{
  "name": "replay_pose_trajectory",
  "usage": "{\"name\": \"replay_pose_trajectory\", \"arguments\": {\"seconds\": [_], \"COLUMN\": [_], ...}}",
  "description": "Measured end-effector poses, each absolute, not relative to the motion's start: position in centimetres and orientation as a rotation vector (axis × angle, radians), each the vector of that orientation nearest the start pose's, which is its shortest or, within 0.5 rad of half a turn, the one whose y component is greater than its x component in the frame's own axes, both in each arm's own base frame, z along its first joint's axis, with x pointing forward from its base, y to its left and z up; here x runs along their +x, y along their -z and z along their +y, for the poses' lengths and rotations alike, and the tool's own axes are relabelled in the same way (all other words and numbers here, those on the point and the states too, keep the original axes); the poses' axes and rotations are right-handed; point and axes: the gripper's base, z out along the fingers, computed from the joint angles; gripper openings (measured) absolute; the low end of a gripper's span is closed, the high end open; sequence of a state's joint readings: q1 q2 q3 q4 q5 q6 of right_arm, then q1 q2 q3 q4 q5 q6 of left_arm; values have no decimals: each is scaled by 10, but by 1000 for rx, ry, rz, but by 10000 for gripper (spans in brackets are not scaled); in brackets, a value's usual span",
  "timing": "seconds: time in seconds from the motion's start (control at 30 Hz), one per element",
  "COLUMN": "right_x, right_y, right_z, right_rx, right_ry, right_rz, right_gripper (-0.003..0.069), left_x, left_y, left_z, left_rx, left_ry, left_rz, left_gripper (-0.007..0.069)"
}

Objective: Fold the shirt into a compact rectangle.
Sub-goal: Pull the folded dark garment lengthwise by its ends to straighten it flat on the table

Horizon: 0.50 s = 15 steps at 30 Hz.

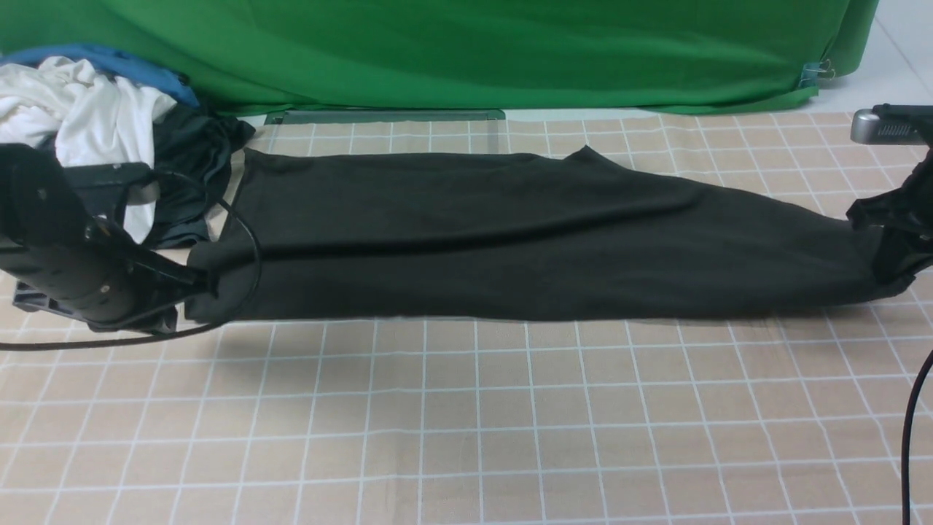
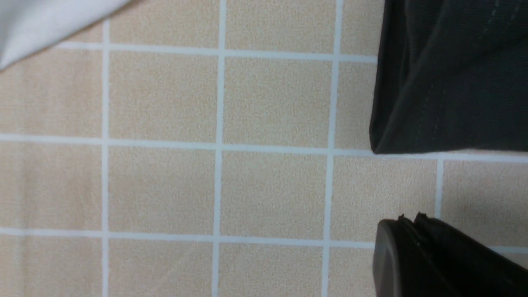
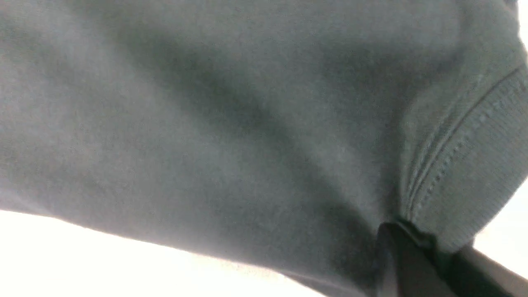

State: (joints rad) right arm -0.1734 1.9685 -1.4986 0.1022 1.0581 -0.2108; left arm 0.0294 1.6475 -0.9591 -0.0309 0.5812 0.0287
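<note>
- Left end effector (image 1: 198, 280): jaws pressed together at the left end of the shirt (image 1: 510, 233). The left wrist view shows them empty, with the cloth corner lying near the tips but apart from them.
- The shirt lies across the worktop (image 1: 466, 423) as a long narrow band, so the lengthwise folds look done. Its far edge is uneven, with a small peak.
- Right end effector (image 1: 885, 215): pinching the shirt's right end at a ribbed, stitched edge, raised off the worktop.
- Left to do, as I judge it: fold the band crosswise into a compact rectangle. The left end would need a proper grip first.
</note>
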Motion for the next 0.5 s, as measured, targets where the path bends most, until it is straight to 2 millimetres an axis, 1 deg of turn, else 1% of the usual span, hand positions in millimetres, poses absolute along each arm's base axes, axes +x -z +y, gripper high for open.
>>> {"name": "replay_pose_trajectory", "arguments": {"seconds": [0.1,0.2,0.3,0.33,0.37,0.4,0.43,0.47,0.5], "right_x": [393,393,394,394,394,394,394,394,394], "right_y": [-206,-206,-206,-206,-206,-206,-206,-206,-206], "right_z": [-61,-61,-61,-61,-61,-61,-61,-62,-62], "right_rx": [10,10,10,9,10,10,10,11,11], "right_ry": [-95,-93,-92,-90,-89,-89,-89,-89,-89], "right_rz": [2991,2990,2984,2983,2981,2981,2980,2980,2980], "right_gripper": [68,68,68,68,68,68,68,68,68], "left_x": [317,324,330,332,335,336,339,340,342], "left_y": [-197,-200,-201,-199,-196,-194,-188,-186,-181], "left_z": [8,8,8,8,8,8,9,9,9], "left_rx": [-36,-45,-34,-21,-11,-11,-6,-4,-4], "left_ry": [16,22,14,9,3,3,0,-1,-2], "left_rz": [2705,2622,2560,2547,2535,2536,2533,2533,2537], "left_gripper": [18,24,83,121,186,196,281,314,366]}}
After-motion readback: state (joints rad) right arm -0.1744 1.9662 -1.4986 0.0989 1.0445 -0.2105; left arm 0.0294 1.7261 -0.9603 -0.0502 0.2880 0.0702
